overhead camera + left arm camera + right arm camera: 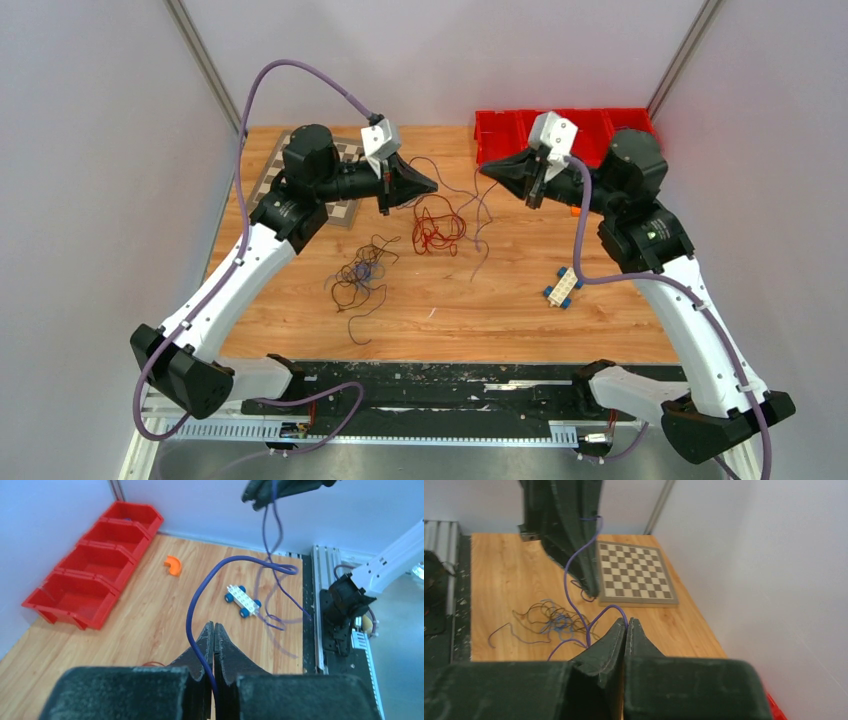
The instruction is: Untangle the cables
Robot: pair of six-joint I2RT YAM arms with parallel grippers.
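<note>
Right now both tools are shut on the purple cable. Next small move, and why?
Probably draw the left tool and right tool slowly apart. Each pinches the purple cable, which sags in loose loops between them, and part of it runs down beside the red bundle. Taking up the slack should show whether it comes free.

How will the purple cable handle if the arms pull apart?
Likely floppy: the purple cable sags in loose curves between the left gripper and right gripper. Probably light, being thin. It may drag the red bundle, since purple strands lie beside it.
</note>
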